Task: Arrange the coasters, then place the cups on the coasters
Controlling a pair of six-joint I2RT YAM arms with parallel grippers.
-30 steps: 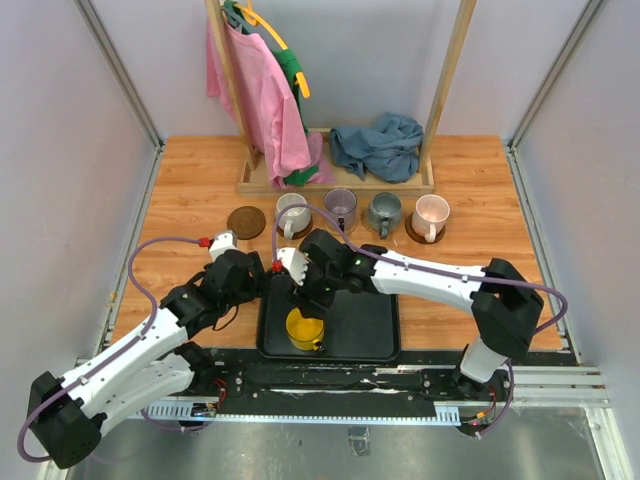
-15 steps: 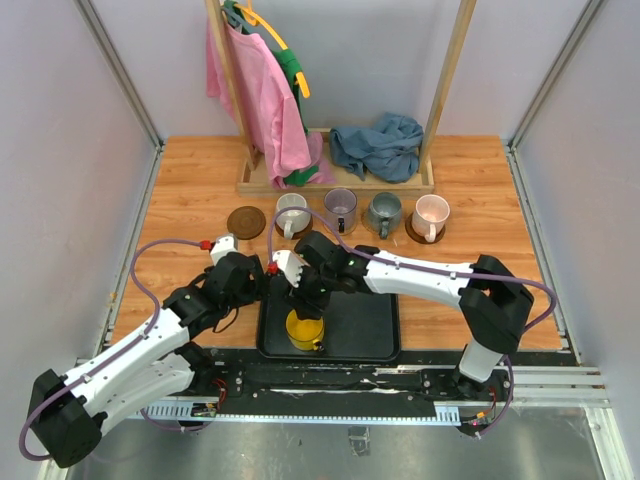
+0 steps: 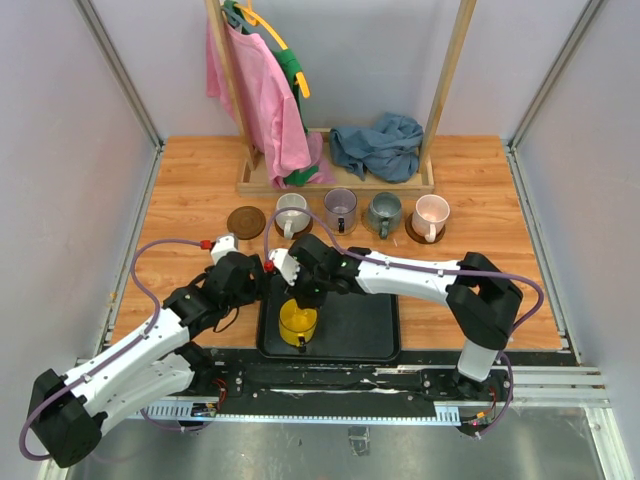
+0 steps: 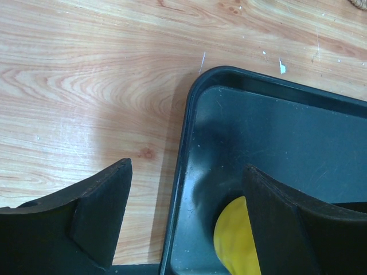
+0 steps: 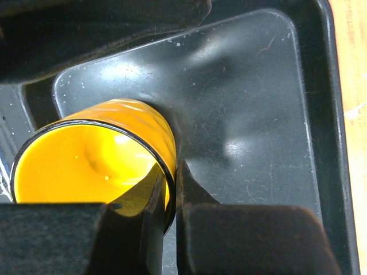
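The yellow cup (image 3: 298, 322) (image 5: 86, 166) is in the black tray (image 3: 365, 330), near its left end. My right gripper (image 3: 302, 296) (image 5: 172, 186) is shut on the cup's rim, one finger inside and one outside the wall. My left gripper (image 3: 260, 290) (image 4: 186, 200) hangs open over the tray's left rim (image 4: 186, 143), with the yellow cup (image 4: 235, 243) beside its right finger. A bare dark brown coaster (image 3: 246, 221) lies at the left of the back row. The cream cup (image 3: 292, 213), purple cup (image 3: 341, 208), grey cup (image 3: 384, 212) and pink cup (image 3: 431, 215) stand in that row on coasters that they mostly hide.
A wooden rack (image 3: 336, 178) stands at the back with pink and green clothes (image 3: 262, 100) hanging from it and a blue cloth (image 3: 378, 145) on its base. Both arms reach in close together above the tray's left end.
My right gripper has closed on the yellow cup's rim and shifted slightly left; the cup now leans, showing more of its inside. The left gripper has stayed open in place.
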